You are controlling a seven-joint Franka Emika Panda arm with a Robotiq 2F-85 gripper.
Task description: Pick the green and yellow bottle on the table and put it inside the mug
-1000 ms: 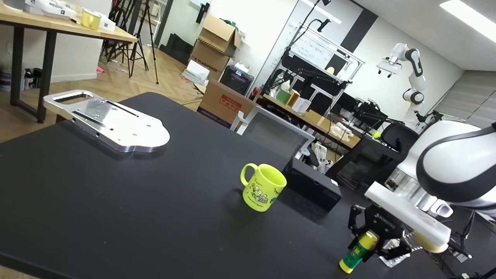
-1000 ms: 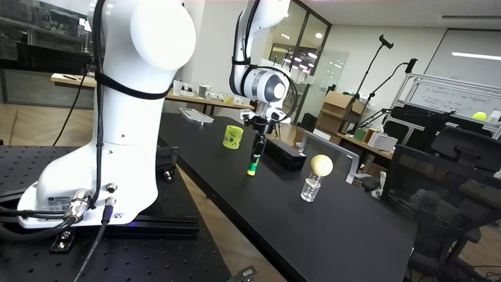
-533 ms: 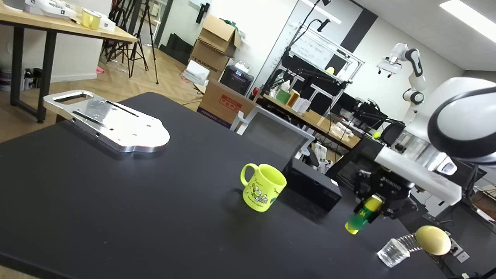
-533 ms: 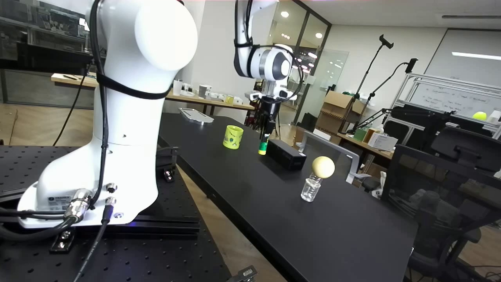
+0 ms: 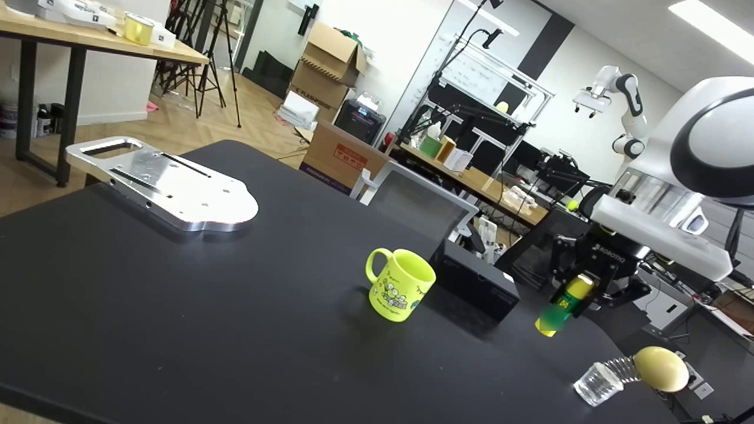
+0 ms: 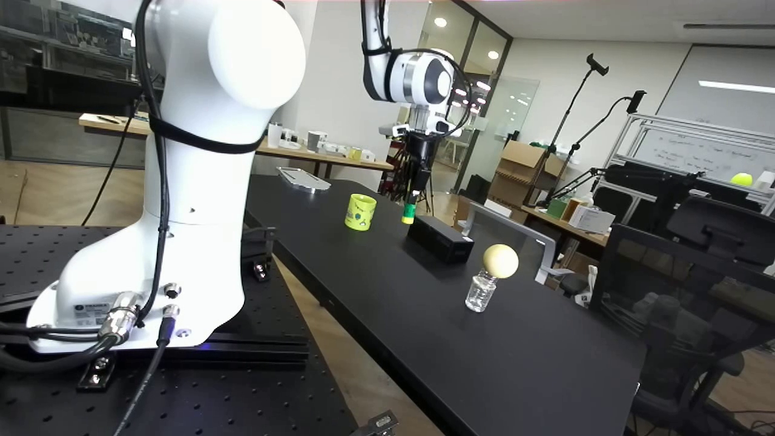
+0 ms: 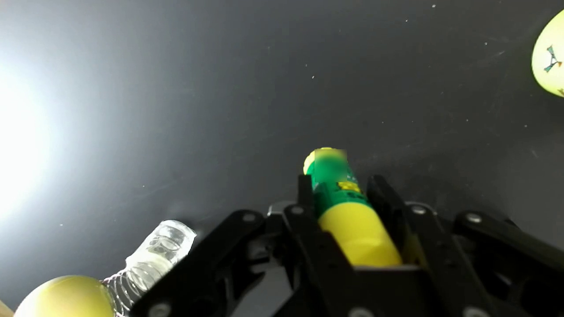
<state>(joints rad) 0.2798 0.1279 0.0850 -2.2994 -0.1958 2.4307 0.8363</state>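
The green and yellow bottle [image 5: 578,288] is held by my gripper [image 5: 566,301], which is shut on it. In the wrist view the bottle [image 7: 357,231] stands between both fingers, its yellow end toward the palm and its green part past the fingertips. In an exterior view the bottle [image 6: 408,213] hangs above the table [image 6: 484,363], near the black box. The yellow-green mug [image 5: 393,297] stands upright on the table, apart from the gripper, its handle facing away from it. It also shows in an exterior view [image 6: 361,213], and partly at the right edge of the wrist view [image 7: 551,61].
A long black box [image 5: 476,280] lies beside the mug. A clear jar with a spring and pale yellow ball [image 6: 481,292] stands farther along the table. A silver metal plate [image 5: 171,185] lies beyond the mug. A chair back [image 5: 412,197] stands at the table edge.
My gripper has risen with the bottle in it and moved toward the black box's side of the table. The jar with the yellow ball is now uncovered in an exterior view. The mug has not moved.
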